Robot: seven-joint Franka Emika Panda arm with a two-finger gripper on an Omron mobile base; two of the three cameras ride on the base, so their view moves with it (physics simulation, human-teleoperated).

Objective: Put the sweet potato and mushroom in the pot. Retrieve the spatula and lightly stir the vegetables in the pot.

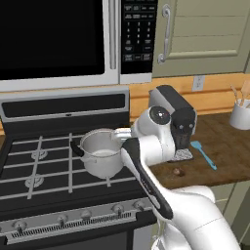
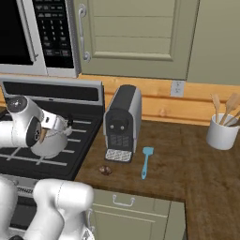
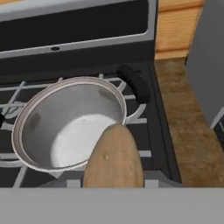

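One sweet potato (image 3: 113,157) held over the pot (image 3: 43,131) rim.

Sweet potato (image 3: 113,157) over pot (image 3: 30,118) rim

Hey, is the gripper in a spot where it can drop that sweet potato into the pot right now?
Not yet. In the hand view the sweet potato hangs at the near rim of the open pot, whose inside is bare, with nothing between them; a move left and forward would centre it.
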